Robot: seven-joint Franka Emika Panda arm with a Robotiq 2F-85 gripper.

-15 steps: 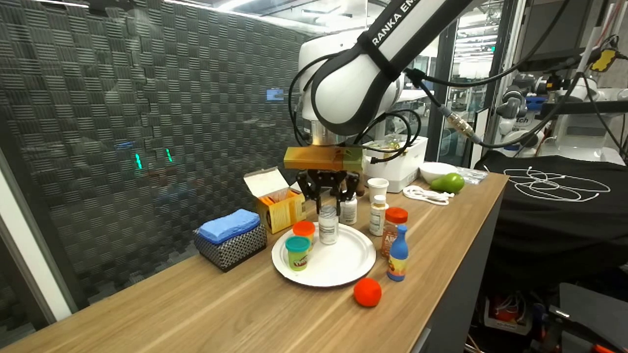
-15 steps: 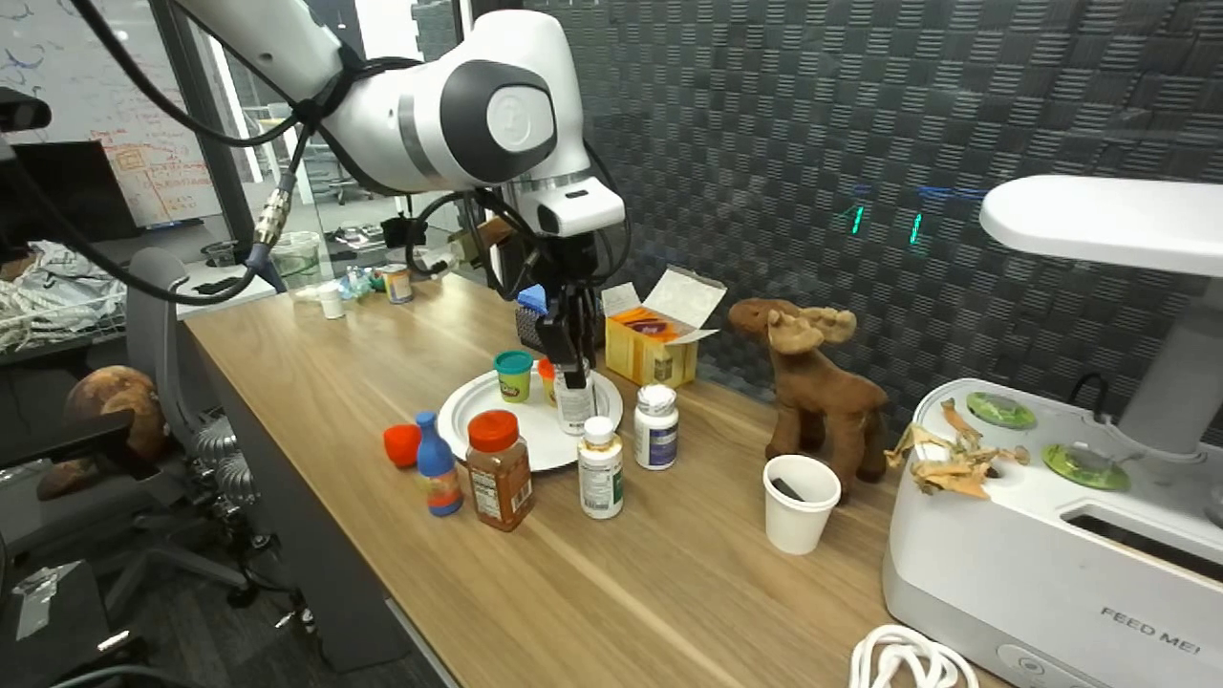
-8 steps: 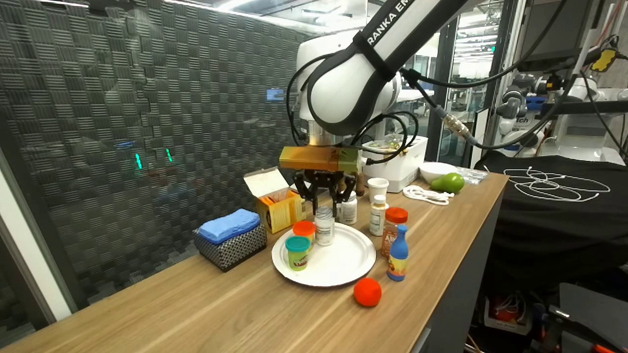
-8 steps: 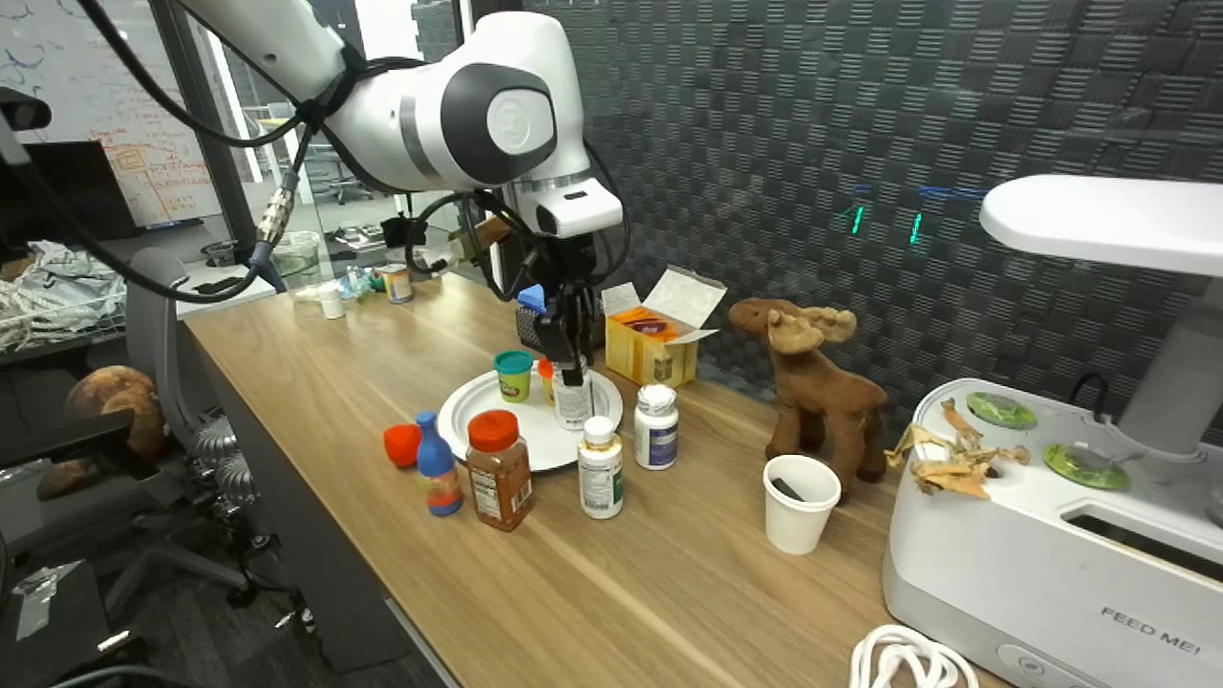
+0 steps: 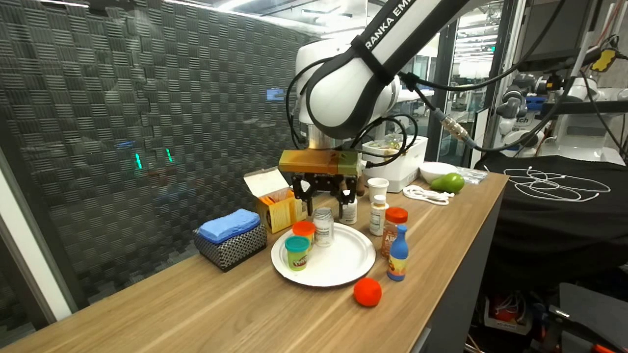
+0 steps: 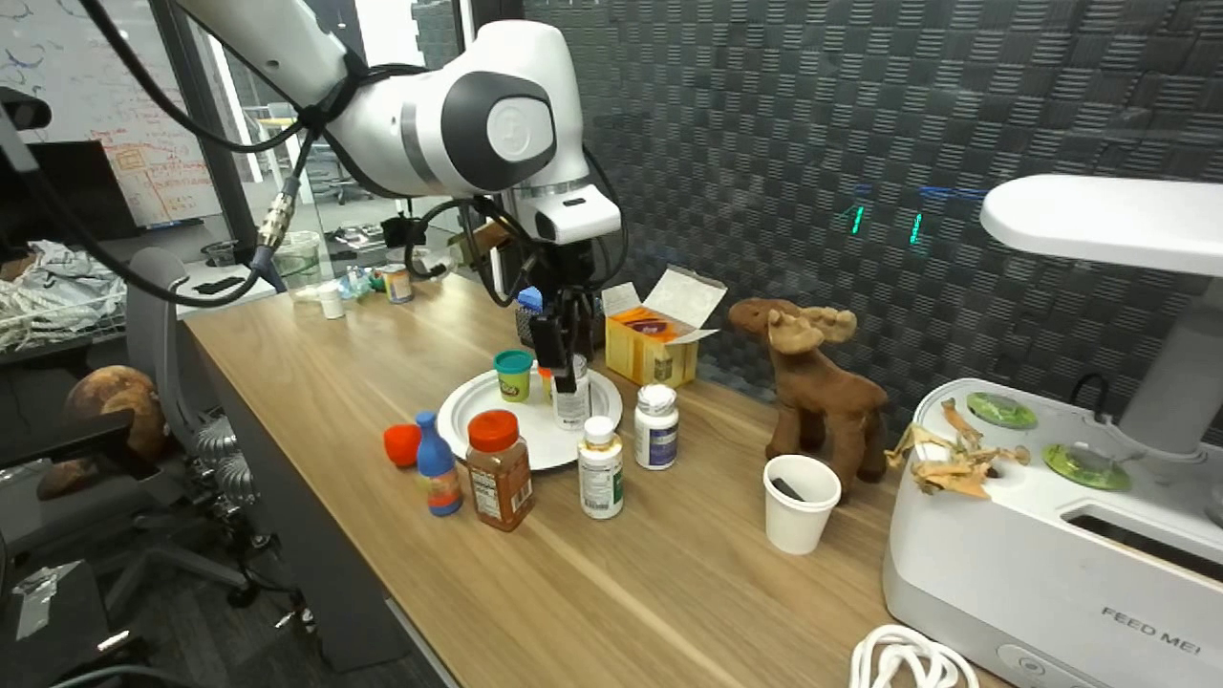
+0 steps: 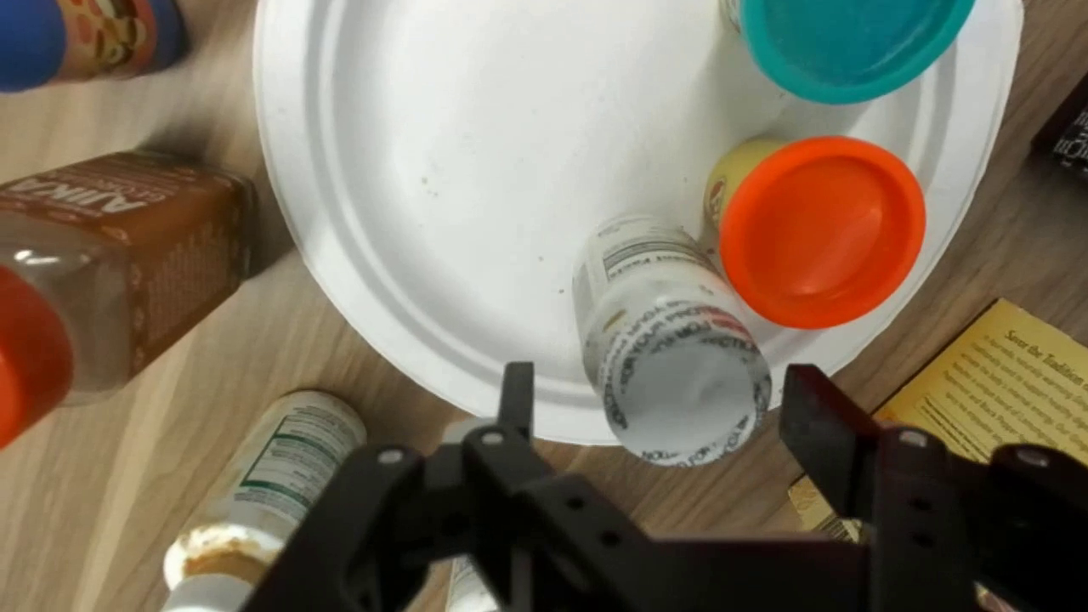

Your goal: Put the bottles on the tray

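Observation:
A clear-white pill jar point(image 5: 324, 230) stands upright on the round white tray point(image 5: 343, 264); it also shows in the wrist view point(image 7: 680, 391). My gripper point(image 7: 661, 376) is open above it, fingers apart on both sides of its top with gaps. An orange-capped tub point(image 7: 820, 234) and a green-capped tub point(image 5: 298, 255) also stand on the tray. Beside the tray on the table stand a white bottle point(image 6: 601, 473), another white jar point(image 6: 656, 430), a red-capped orange jar point(image 6: 499, 468) and a blue bottle point(image 6: 438, 465).
A red ball point(image 5: 367, 292) lies near the tray. An open yellow box point(image 5: 279, 211) and a patterned box with blue cloth point(image 5: 230, 240) stand behind. A paper cup point(image 6: 801, 505), a toy moose point(image 6: 826, 401) and a white planter point(image 6: 1013, 564) are farther along.
The gripper first moved slightly left with the pill jar in an exterior view. Its fingers have since spread apart and let go of the jar, which stays on the tray.

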